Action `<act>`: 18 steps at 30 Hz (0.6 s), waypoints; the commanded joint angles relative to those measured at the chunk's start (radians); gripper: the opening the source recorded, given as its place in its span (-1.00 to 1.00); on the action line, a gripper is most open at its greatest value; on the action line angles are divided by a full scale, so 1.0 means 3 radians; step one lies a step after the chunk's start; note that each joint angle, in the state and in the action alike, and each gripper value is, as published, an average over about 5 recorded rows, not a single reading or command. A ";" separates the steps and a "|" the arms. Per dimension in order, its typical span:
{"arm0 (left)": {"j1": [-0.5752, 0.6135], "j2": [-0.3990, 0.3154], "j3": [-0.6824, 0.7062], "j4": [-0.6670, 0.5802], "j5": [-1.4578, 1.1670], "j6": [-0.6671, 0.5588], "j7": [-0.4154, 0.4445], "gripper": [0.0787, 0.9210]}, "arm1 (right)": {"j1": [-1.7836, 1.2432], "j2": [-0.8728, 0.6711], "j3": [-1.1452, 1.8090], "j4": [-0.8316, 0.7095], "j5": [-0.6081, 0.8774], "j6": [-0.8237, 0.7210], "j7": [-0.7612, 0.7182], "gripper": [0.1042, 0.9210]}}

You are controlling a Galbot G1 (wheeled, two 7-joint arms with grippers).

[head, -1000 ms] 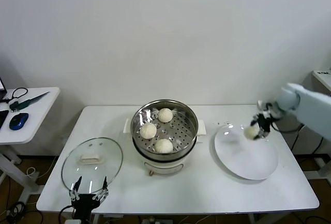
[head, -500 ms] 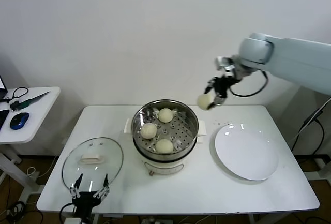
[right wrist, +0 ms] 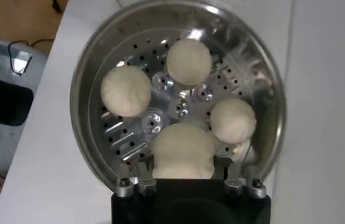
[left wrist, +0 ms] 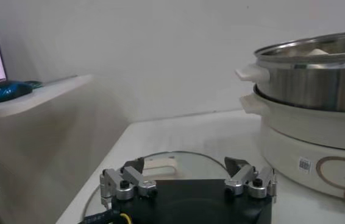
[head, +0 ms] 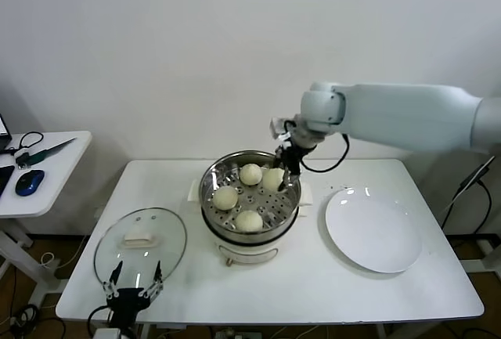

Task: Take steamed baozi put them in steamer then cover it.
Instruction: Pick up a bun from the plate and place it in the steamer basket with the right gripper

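The steamer (head: 291,207) stands mid-table with three baozi on its tray, at the back (head: 250,173), left (head: 225,197) and front (head: 249,221). My right gripper (head: 279,176) is shut on the fourth baozi (head: 273,178) and holds it just over the tray's right part. In the right wrist view the held baozi (right wrist: 183,151) sits between the fingers above the tray (right wrist: 154,125), with the three others beyond it. The glass cover (head: 139,247) lies flat on the table to the left. My left gripper (head: 133,289) is open and empty at the table's front edge, just before the cover (left wrist: 178,163).
An empty white plate (head: 373,231) lies right of the steamer. A small side table (head: 39,168) with a mouse and cables stands at the far left. A wall runs behind the table. The steamer's base (left wrist: 306,137) shows close by in the left wrist view.
My right gripper carried the baozi from above the plate up and to the left, then down over the steamer's right side. The left arm has stayed put.
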 commanded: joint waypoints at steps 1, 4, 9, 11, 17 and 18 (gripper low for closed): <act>0.0001 0.0004 0.0000 0.0004 0.0003 -0.0001 0.0001 0.77 | -0.0449 0.0121 0.0036 -0.0098 -0.0324 -0.0097 0.0139 0.34; -0.0002 0.0012 -0.0003 0.0014 0.0004 -0.0005 0.0001 0.77 | -0.0506 0.0112 0.0075 -0.0142 -0.0371 -0.0103 0.0152 0.34; -0.0016 0.0021 0.0000 0.0024 0.0001 -0.0003 0.0001 0.77 | -0.0559 0.0166 0.0146 -0.0252 -0.0405 -0.0103 0.0173 0.34; -0.0020 0.0021 0.0005 0.0022 0.0000 -0.0001 0.0001 0.77 | -0.0557 0.0189 0.0162 -0.0277 -0.0401 -0.0094 0.0167 0.34; -0.0020 0.0025 0.0004 0.0012 0.0000 0.0007 0.0001 0.77 | -0.0305 0.0180 0.0134 -0.0258 -0.0249 0.0050 -0.0010 0.45; -0.0020 0.0027 0.0001 0.0011 0.0000 0.0011 0.0000 0.77 | -0.0212 0.0160 0.0104 -0.0247 -0.0188 0.0087 -0.0062 0.50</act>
